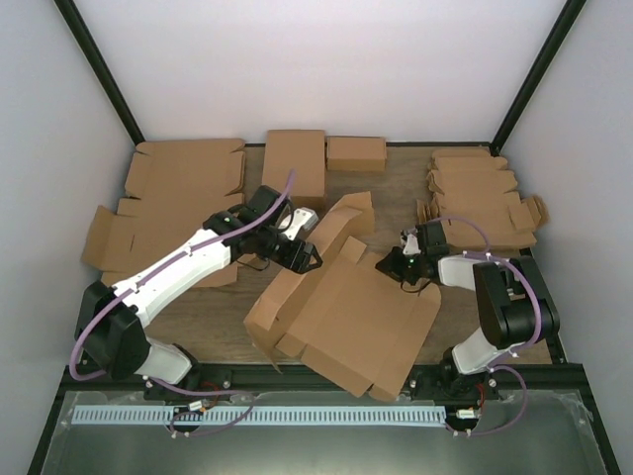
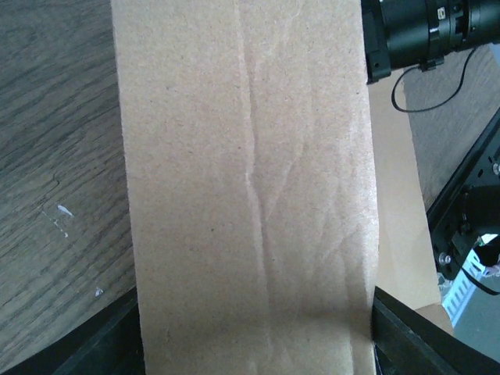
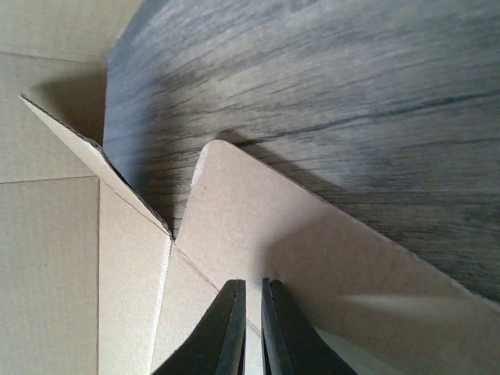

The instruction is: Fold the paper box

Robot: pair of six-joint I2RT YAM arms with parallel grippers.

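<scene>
Box [image 1: 346, 307]: one, half-folded, in the middle of the table [image 1: 198, 317]. Left fingers [image 2: 78, 355] apart, straddling one flap [image 2: 250, 195]; right fingers [image 3: 226, 328] pinched together on a second flap [image 3: 312, 258]. Two small boxes [image 1: 295, 163] [image 1: 356, 153] lie at the back.

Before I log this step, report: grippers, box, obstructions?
Right gripper shut on paper box flap. Left gripper astride a panel, grip unclear. Box half-folded, nothing blocking.

The left arm [image 1: 183, 269] is showing a long white shell between black joints, with a purple cable [image 1: 76, 348] looping round its base at 9 o'clock. The right arm [image 1: 509, 302] is showing a bulky black elbow and white links, a second purple cable [image 1: 546, 307] arcing at 3 o'clock. The right pincer [image 3: 252, 287] is tapering into slim dark fingers [image 3: 226, 328].
</scene>
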